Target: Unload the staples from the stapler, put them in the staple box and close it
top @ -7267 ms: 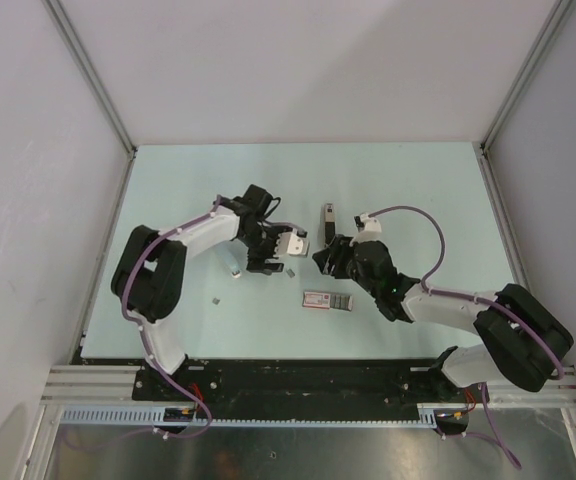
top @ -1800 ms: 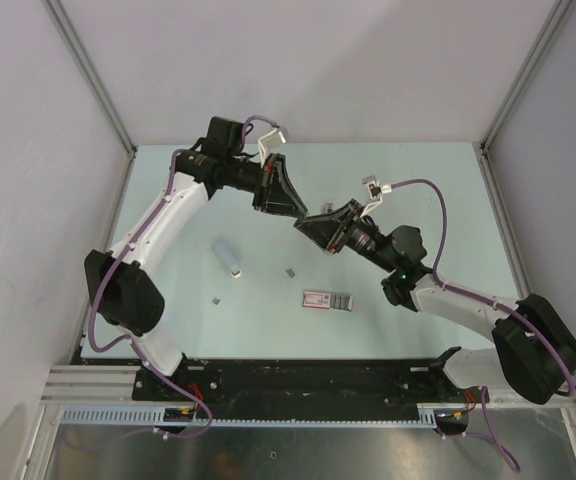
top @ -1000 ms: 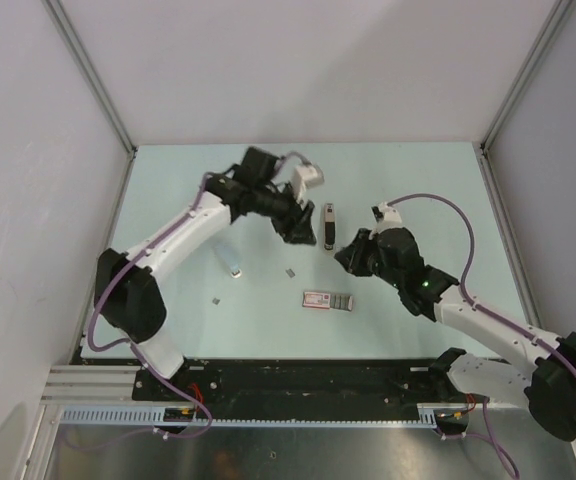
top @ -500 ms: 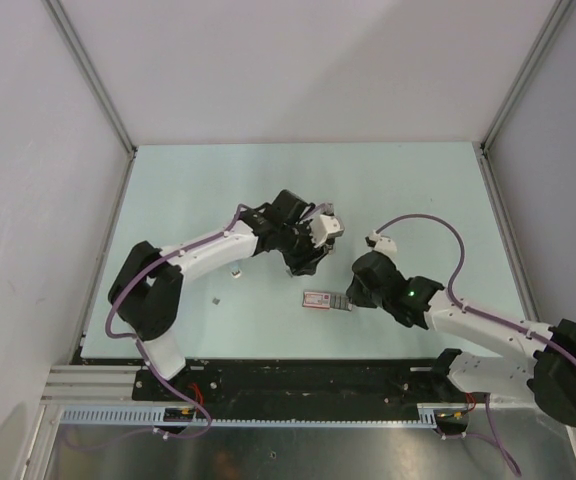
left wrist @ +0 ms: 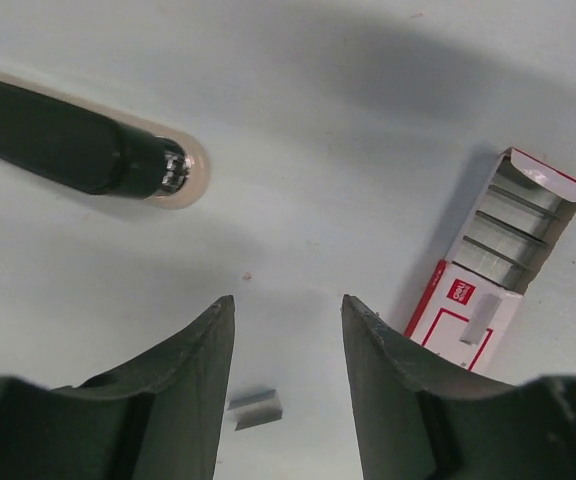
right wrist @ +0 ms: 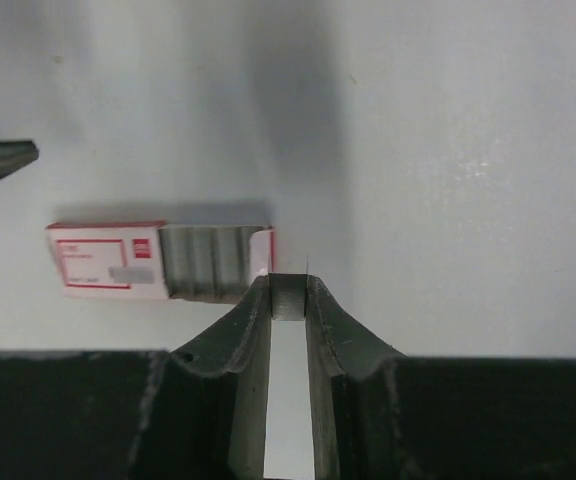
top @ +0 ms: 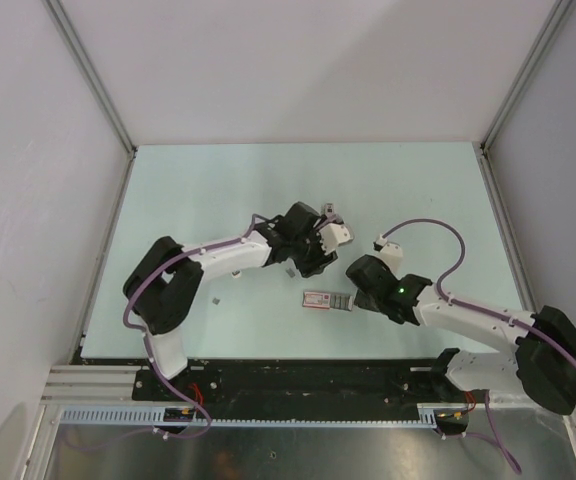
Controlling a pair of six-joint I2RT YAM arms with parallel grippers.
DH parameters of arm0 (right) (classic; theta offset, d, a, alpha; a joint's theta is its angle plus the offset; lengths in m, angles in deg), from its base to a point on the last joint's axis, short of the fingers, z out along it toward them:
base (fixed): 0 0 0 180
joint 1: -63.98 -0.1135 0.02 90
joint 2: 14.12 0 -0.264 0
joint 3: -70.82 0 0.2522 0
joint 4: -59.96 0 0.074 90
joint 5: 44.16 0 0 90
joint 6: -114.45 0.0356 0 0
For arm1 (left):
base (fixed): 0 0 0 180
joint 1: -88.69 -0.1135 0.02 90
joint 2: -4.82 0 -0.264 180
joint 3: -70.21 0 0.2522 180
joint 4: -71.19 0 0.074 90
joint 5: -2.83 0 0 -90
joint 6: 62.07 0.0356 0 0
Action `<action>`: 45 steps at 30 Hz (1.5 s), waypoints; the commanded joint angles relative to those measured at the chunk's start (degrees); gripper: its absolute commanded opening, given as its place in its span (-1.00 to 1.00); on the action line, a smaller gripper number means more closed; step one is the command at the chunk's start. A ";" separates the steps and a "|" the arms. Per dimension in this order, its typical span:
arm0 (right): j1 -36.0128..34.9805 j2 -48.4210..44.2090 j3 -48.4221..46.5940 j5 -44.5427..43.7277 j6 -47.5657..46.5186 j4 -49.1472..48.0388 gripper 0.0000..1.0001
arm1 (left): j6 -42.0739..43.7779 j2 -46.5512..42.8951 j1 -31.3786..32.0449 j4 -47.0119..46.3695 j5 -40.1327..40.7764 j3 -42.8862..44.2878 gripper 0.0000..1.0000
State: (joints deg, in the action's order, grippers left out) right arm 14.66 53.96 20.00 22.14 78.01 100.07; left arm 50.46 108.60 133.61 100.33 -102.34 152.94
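Stapler (left wrist: pixel 68 145): lies flat on the desk (top: pixel 418 190), a black body with a shiny tip on a pale base. Neither gripper touches it.
Magazine: cannot tell from these views whether it is empty.
Loose strip (left wrist: pixel 255 405): a short grey piece of staples on the desk, apart from the stapler and below the gap of the left gripper (left wrist: pixel 288 320).
Left gripper: fingers apart, holding nothing, low over the loose strip.
Pinched strip (right wrist: pixel 288 300): a short grey piece, apparently staples, at the open end of the staple box (right wrist: pixel 113 262).
Right gripper (right wrist: pixel 288 290): fingers nearly together, clamped on the pinched strip.
Staple box: red and white, flat on the desk between the two grippers, its open end showing rows of strips.
Done, as judged: staples appear to be out of the stapler, and the stapler has been set down.
Left, as judged: deal with the pinched strip and perhaps pick up the loose one. It is unclear whether anything remains inside.
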 commanded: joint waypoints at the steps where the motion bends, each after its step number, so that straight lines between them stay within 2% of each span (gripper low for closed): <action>1: 1.24 2.58 -2.14 -1.99 1.13 2.54 -1.00 | -0.32 0.98 2.38 -3.76 2.28 -1.40 0.03; 13: 3.19 3.35 -2.14 -1.42 1.03 1.96 -1.00 | -1.24 1.92 4.62 -6.45 3.10 -4.56 0.01; 21: 3.87 2.70 -2.00 -1.20 1.13 2.13 -1.00 | -1.24 -0.41 5.92 -7.94 3.13 -9.61 0.01; 35: 1.51 2.35 -1.86 1.19 -2.55 -0.90 -1.00 | -2.10 -5.28 7.02 -8.17 1.79 -12.27 0.04; 38: 0.00 2.12 -1.88 1.39 -3.56 -1.89 -1.00 | -1.67 -6.89 6.60 -7.96 4.02 -12.04 0.13; 45: -4.01 3.78 -4.22 1.54 -6.14 -2.94 -1.00 | -0.56 -13.89 -0.53 -5.08 7.27 -5.57 0.62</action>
State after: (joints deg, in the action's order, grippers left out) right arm 12.80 57.43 19.69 24.28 74.23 98.87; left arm 49.67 101.46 137.81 94.36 -97.34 141.69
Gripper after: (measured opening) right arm 0.213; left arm 0.747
